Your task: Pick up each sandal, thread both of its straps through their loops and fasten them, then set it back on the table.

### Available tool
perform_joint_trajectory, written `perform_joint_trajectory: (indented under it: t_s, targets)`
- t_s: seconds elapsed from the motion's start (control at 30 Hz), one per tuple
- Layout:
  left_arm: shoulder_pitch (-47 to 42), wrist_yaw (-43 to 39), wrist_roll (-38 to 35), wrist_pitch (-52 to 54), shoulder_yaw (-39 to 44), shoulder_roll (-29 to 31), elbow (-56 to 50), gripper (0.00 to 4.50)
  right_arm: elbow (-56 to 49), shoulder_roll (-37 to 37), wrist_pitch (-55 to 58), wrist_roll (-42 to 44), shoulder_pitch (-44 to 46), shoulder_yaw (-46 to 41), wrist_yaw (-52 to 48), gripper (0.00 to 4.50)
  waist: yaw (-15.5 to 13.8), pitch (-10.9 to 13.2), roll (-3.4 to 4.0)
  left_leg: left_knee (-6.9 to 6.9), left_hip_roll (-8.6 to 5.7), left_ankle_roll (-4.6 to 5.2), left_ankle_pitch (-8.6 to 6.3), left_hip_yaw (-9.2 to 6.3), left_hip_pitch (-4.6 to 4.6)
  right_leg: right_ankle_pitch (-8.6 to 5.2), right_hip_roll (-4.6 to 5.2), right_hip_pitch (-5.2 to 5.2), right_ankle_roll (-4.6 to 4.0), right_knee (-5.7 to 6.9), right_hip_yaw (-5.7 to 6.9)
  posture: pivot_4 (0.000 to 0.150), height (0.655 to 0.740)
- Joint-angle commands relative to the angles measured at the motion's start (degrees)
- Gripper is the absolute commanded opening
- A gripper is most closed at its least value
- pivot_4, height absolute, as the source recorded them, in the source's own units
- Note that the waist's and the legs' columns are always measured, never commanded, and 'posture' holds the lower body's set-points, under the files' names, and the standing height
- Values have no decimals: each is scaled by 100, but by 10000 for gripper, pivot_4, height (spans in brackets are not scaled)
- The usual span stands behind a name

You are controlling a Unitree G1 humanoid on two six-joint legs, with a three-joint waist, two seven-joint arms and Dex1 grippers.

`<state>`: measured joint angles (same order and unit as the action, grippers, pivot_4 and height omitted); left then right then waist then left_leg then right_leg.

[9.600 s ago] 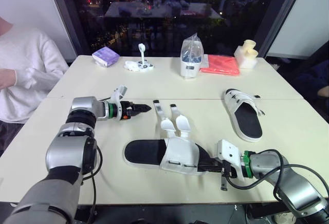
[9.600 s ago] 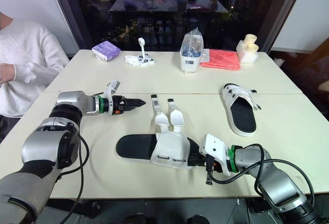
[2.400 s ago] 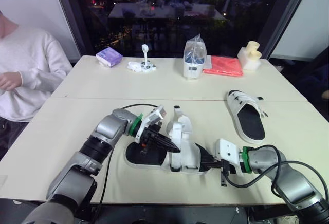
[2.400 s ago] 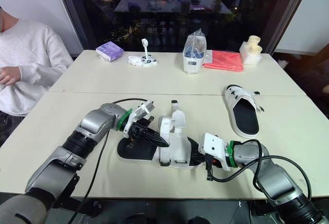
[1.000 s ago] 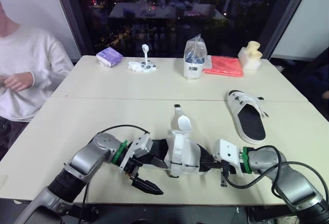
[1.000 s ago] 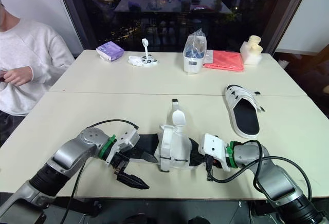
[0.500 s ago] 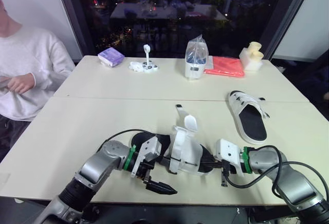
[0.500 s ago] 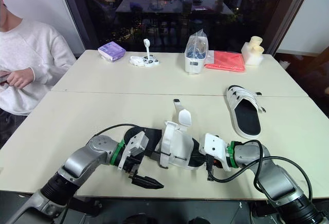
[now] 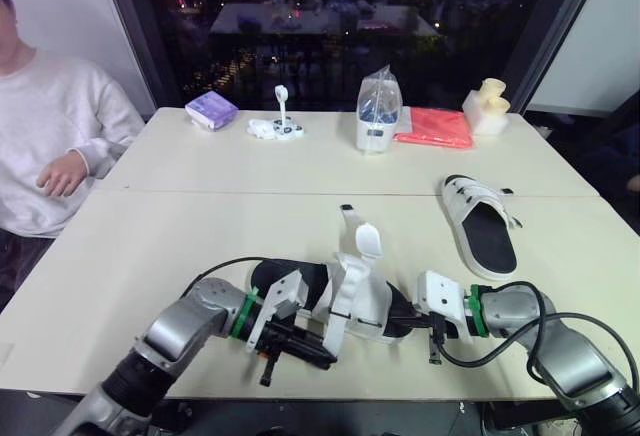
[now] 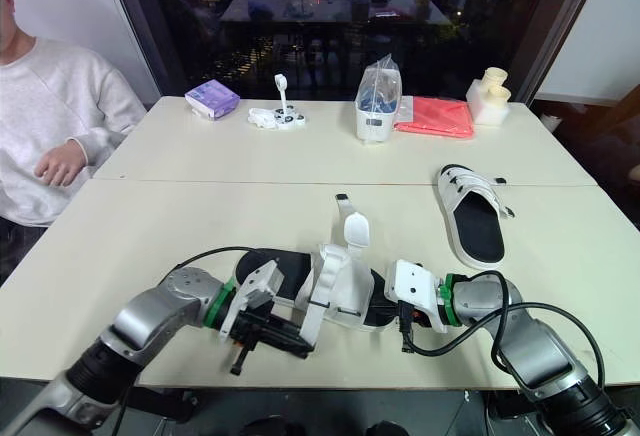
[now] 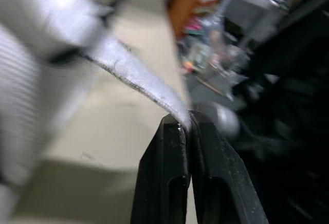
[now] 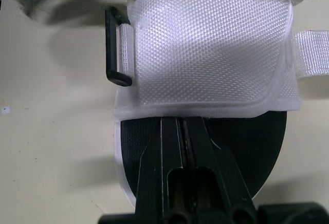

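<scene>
Left wrist view: left gripper [image 11: 186, 124] pinches a strap [image 11: 128, 72], mid-threading. Right gripper [image 12: 182, 122] clamps the sandal [image 12: 205, 44]; next, likely the left pulls the strap through the loop [image 12: 109, 44].

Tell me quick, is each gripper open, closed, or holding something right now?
Left gripper: closed, pinching the end of a white strap.
Right gripper: closed on the sandal, at its black sole edge.

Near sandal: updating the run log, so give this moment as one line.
left end effector: shut on strap | right end effector: shut on near sandal | far sandal: on table
</scene>
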<state>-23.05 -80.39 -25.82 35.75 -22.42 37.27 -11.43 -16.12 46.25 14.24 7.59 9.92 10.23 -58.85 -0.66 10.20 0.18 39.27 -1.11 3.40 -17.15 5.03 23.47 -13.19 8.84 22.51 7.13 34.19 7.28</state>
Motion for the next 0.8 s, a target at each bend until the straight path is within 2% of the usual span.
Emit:
perform_joint_trajectory:
  t_s: [0.03, 0.23, 0.43, 0.63, 0.8]
  targets:
    - [-42, -483, -256, -9, -8, 273, -476, 509, 211, 61, 123, -183, -80, 123, 2, 0, -1, 0, 1, 0, 0, -1, 0, 0, -1, 0, 0, 0, 0, -1, 0, 1500, 7400]
    - [-125, -1149, -37, -652, -99, 802, -856, 509, 264, 64, 78, -198, -69, 126, 0, 0, -1, 1, 3, -5, 0, -3, 1, -1, -4, -1, -3, 2, -2, -3, 0, 1500, 7400]
    - [-476, -1211, 203, -1672, -196, 936, -703, 509, 330, 53, 25, -215, -24, 145, 14, 0, -6, 2, 4, -12, 0, -4, 2, -1, -2, -1, -7, 2, -2, -6, 1, 1500, 7400]
    - [-1121, -1085, 1142, -3407, -302, 372, 465, 509, 429, 55, -50, -244, 46, 155, 36, 0, -11, 1, 4, -11, 0, -6, 5, 0, -3, -1, -11, -1, -2, -5, 4, 1500, 7400]
    - [-1751, -788, 1369, -3777, -224, -402, 1384, 509, 447, 55, -82, -260, 47, 144, 71, 0, -12, 1, 1, -5, -1, 10, 14, 0, -2, 1, -15, -16, 0, -4, 10, 1500, 7400]
